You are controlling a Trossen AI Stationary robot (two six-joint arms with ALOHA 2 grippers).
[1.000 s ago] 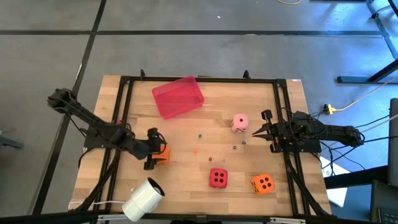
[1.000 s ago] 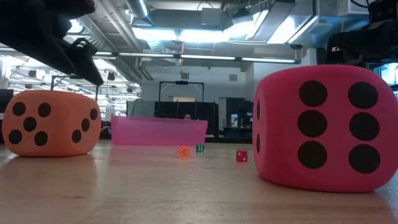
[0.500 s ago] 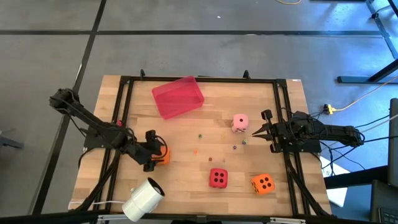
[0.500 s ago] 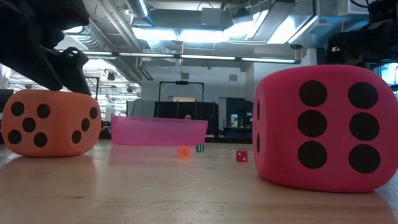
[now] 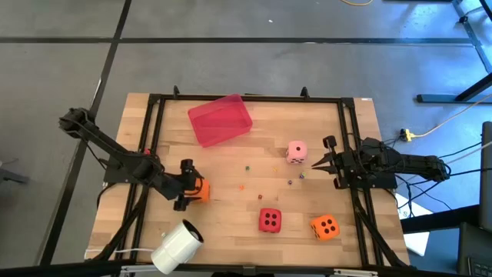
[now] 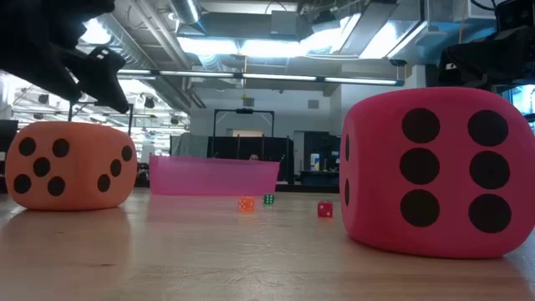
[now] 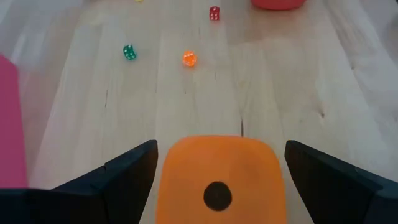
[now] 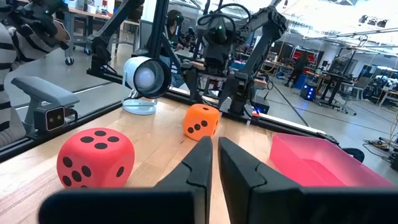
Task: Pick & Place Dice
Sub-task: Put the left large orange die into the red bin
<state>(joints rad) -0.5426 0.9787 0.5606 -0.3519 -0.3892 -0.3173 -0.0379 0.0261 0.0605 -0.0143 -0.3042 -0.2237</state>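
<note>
The left gripper (image 7: pixel 214 171) stands wide open astride the soft orange foam die (image 7: pixel 216 180), surely light and squashy, best pinched across its flat flanks.

Orange die (image 7: pixel 217 180) sits between the left hand's (image 7: pixel 217 186) two dark fingers (image 7: pixel 124 177).
Its top face shows one black pip, with a gap to each finger. Beyond, on the pale wooden bench (image 7: pixel 280 93), lie tiny green (image 7: pixel 129 52), orange (image 7: pixel 189 59) and red (image 7: pixel 214 13) dice.

Grey floor (image 5: pixel 307 69) with dark seams; ceiling strip lights (image 6: pixel 251 42); workbenches beyond.
</note>
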